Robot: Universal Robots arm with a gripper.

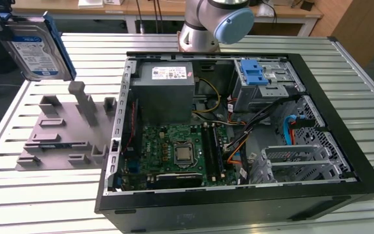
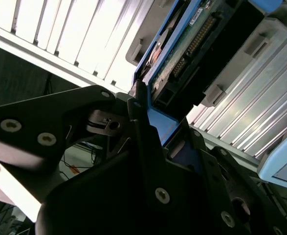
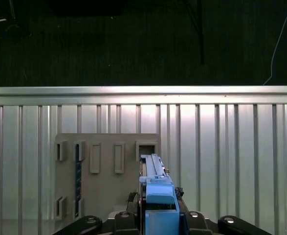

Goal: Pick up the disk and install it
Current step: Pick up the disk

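Clamping the disk (image 1: 34,46), the hand (image 2: 165,128) holds it above the grey fixture (image 1: 57,134)

Blue-framed disk (image 2: 194,41) in the grip of the black pincer (image 2: 163,126), slatted table (image 2: 79,34) behind

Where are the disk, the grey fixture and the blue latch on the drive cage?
disk (image 1: 34,53), exterior view, on its white-and-blue label.
grey fixture (image 1: 66,130), exterior view, on its flat base.
blue latch (image 1: 256,73), exterior view, on its middle.
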